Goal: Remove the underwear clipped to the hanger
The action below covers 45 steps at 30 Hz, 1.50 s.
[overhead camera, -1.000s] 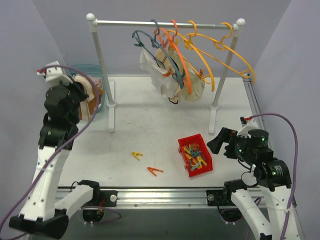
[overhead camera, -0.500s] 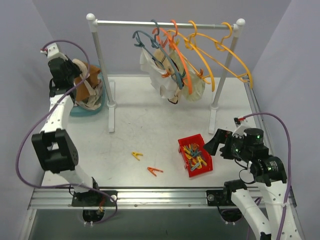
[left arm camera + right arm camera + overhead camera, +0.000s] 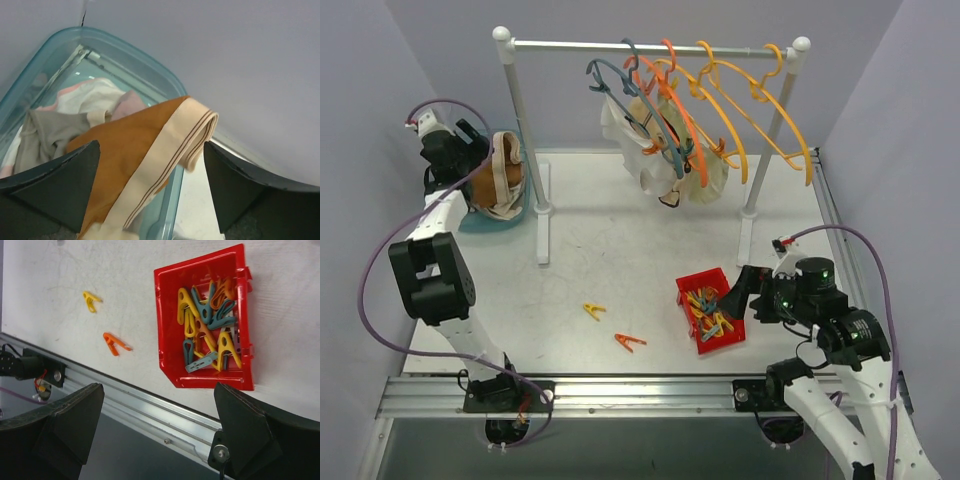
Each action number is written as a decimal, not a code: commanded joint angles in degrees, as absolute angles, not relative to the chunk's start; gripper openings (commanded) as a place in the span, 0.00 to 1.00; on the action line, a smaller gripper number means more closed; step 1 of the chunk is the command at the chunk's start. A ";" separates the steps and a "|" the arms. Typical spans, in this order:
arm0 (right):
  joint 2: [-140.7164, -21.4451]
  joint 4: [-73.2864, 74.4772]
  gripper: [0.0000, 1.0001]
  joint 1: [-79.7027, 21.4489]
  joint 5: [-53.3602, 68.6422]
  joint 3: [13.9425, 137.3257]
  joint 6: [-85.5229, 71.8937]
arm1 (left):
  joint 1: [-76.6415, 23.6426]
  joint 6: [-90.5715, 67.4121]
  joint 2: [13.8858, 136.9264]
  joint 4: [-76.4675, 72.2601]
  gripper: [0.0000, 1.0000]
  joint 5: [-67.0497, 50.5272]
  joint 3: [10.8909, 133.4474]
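Observation:
Several pale and beige underwear (image 3: 665, 150) hang clipped to coloured hangers (image 3: 720, 110) on the rail. A brown underwear with a cream striped waistband (image 3: 125, 150) lies draped over the rim of the teal bin (image 3: 135, 55), on other garments. My left gripper (image 3: 151, 145) hovers over it, open, jaws wide on either side and clear of the fabric; from above that left gripper (image 3: 470, 155) is at the bin (image 3: 480, 222). My right gripper (image 3: 159, 387) is open and empty above the table, and shows beside the red bin as the right gripper (image 3: 745, 290).
A red bin (image 3: 170, 315) holds several clothespins. A yellow clothespin (image 3: 593, 311) and an orange clothespin (image 3: 629, 341) lie loose on the table. The rack's posts (image 3: 525, 150) stand at back left and back right (image 3: 765, 150).
The left arm came down over the teal bin, and its gripper opened, leaving the brown underwear on the bin's rim. The right gripper drifted left toward the red bin.

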<state>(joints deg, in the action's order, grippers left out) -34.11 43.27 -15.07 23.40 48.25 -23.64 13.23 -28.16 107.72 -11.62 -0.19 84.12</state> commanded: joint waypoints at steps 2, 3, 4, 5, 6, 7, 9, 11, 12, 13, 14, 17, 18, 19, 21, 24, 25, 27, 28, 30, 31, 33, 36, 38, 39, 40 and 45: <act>-35.42 40.70 0.99 -20.56 23.64 50.27 -23.03 | 13.10 -30.58 96.61 -8.98 0.94 3.95 80.00; -35.68 40.43 0.99 -23.09 23.82 50.45 -22.94 | 13.10 -30.76 93.02 -8.09 0.94 4.30 79.28; -36.64 39.99 0.99 -24.25 24.69 50.45 -22.42 | 13.10 -31.37 91.16 -6.87 0.94 4.22 78.84; -37.26 39.90 0.99 -26.00 24.61 50.54 -22.15 | 13.10 -31.55 89.49 -3.90 0.94 3.96 78.49; -37.96 39.90 0.99 -29.50 24.00 50.62 -22.15 | 13.10 -31.64 86.08 -2.21 0.94 3.78 77.96; -39.45 39.55 0.99 -32.14 22.86 50.54 -22.15 | 13.10 -31.99 84.39 -0.46 0.94 3.34 77.70; -41.21 39.11 0.99 -37.59 17.78 50.36 -22.23 | 13.10 -33.39 78.96 4.98 0.94 0.01 76.38; -45.33 37.88 0.99 -47.25 11.90 50.54 -22.41 | 13.01 -34.01 74.99 7.63 0.94 -5.59 72.79; -47.35 37.62 1.00 -50.68 9.52 50.89 -21.89 | 12.92 -34.10 70.79 9.30 0.94 -7.63 71.21; -52.42 37.62 1.00 -55.67 7.06 52.54 -21.97 | 12.83 -34.10 68.66 9.84 0.94 -9.47 67.28; -55.25 37.79 1.00 -58.07 1.98 53.52 -21.80 | 12.75 -33.84 66.38 11.58 0.94 -12.89 65.67; -65.02 36.39 1.00 -61.78 0.26 57.56 -19.52 | 12.57 -32.96 57.68 15.10 0.94 -17.82 60.04; -68.78 35.78 1.00 -62.05 0.26 58.44 -18.90 | 12.48 -32.87 53.65 16.42 0.94 -20.10 59.16; -70.38 34.29 1.00 -62.22 0.26 59.23 -17.33 | 12.48 -32.78 51.70 17.13 0.94 -22.04 58.11; -75.29 33.49 1.00 -62.58 2.01 62.13 -16.00 | 12.31 -31.91 46.53 21.51 0.94 -25.47 56.08; -81.88 33.31 1.00 -63.45 2.63 66.26 -14.24 | 10.47 -30.33 40.02 26.35 0.94 -26.11 52.66; -83.48 33.14 1.00 -63.72 2.98 67.05 -13.80 | 10.02 -29.97 38.69 26.80 0.94 -27.06 51.60; -87.69 33.05 0.99 -64.51 3.43 69.16 -13.36 | 9.93 -29.27 35.53 29.52 0.94 -27.25 49.40; -89.19 32.79 0.99 -64.86 3.69 69.78 -13.27 | 9.84 -29.27 34.64 30.05 0.94 -27.68 48.70; -93.22 32.52 0.98 -65.56 3.87 71.44 -12.83 | 9.93 -29.44 32.45 31.11 0.94 -28.03 46.77; -94.47 32.43 0.98 -65.74 4.13 72.06 -12.57 | 9.93 -30.14 31.91 31.29 0.94 -28.39 46.15; -98.07 32.26 0.96 -66.09 4.31 73.73 -12.04 | 9.93 -30.76 30.06 31.81 0.94 -28.74 44.83; -101.77 32.17 0.93 -66.27 3.78 75.40 -11.87 | 9.93 -30.67 28.22 33.48 0.94 -27.42 44.39; -103.96 32.17 0.91 -66.27 3.78 76.11 -12.04 | 9.23 -30.67 27.95 33.92 0.94 -26.90 44.30; -104.58 32.25 0.89 -66.36 3.87 76.55 -12.13 | 9.14 -30.59 28.04 34.27 0.94 -26.81 44.38; -105.29 32.34 0.88 -66.53 3.78 76.73 -12.22 | 8.97 -30.59 27.95 34.63 0.94 -26.72 44.73; -108.89 32.26 0.78 -67.41 4.21 76.64 -13.36 | 8.44 -30.50 27.42 35.68 0.94 -24.79 45.44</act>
<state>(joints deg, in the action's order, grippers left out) -107.61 30.61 -66.50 4.47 74.91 -13.04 8.80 -30.87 28.21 34.79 -26.37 44.12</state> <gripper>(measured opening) 0.798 0.938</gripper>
